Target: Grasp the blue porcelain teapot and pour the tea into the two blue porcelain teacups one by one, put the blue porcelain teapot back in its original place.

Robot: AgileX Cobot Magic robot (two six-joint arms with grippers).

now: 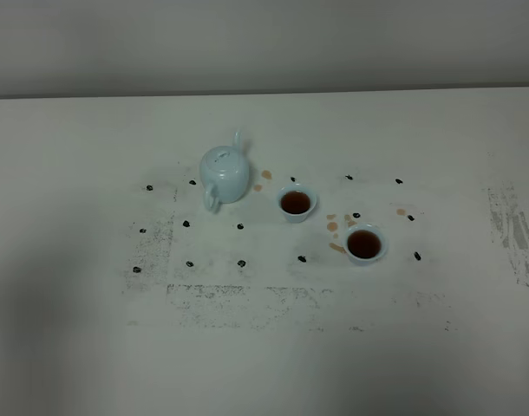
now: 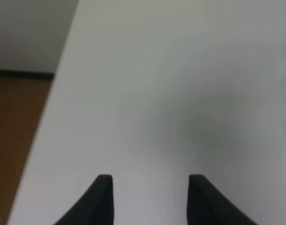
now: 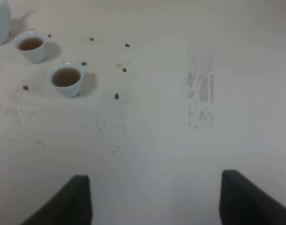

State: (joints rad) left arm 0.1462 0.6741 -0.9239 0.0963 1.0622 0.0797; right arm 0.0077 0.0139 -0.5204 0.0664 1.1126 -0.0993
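Glossy pale-blue porcelain: the blue porcelain teapot upright left of centre in the exterior high view, lid on, spout toward the back, loop handle toward the lower left; likely heavy for its size, slick and breakable, best taken by the handle loop rather than the round body. Right of it the far teacup and, lower right, the near teacup, both filled dark, with tan spill spots between on the white table; no arm anywhere in frame, tea level in the pot hidden. Left wrist view next: left gripper parted moderately over bare table, nothing between the dark fingers, blurred, no porcelain in sight. Right wrist view last: right gripper spread wide and empty, both cups upper left, teapot cropped to a sliver at the upper left corner
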